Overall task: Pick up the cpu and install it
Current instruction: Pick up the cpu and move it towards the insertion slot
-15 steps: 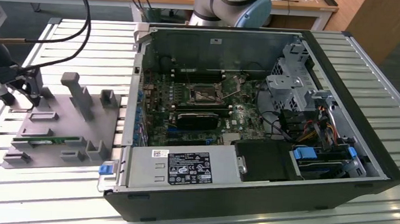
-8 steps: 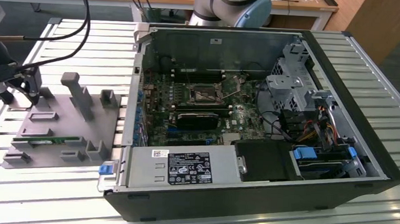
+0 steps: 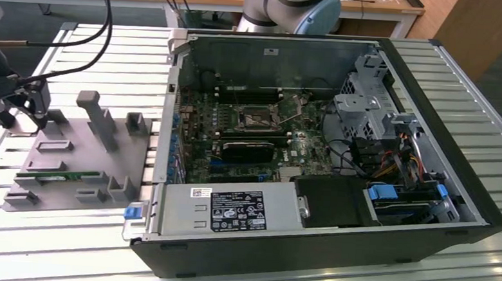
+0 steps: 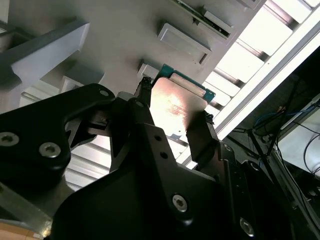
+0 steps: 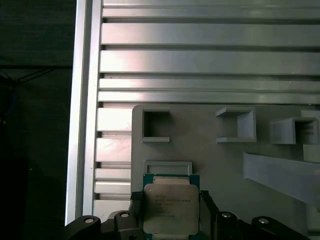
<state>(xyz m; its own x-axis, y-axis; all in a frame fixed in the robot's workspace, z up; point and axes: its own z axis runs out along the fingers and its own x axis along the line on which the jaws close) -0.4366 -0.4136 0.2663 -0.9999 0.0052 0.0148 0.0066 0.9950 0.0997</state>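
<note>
**Cpu gripped at the tray, case well apart**

I find the gripper (image 3: 27, 117) over a corner of the grey tray (image 3: 70, 147), at the exterior view's left. In both wrist views its fingers (image 4: 199, 131) press against two opposite edges of the cpu (image 5: 170, 209), pinching it with the metal top facing up. The cpu hangs at a shallow square pocket of the tray. It does not touch the tray. A green memory stick (image 3: 50, 175) lies on the tray, nearer the exterior camera. The open computer case (image 3: 314, 247) lies on the slatted surface (image 3: 84, 48) just beside the tray, well apart from the gripper.
</note>
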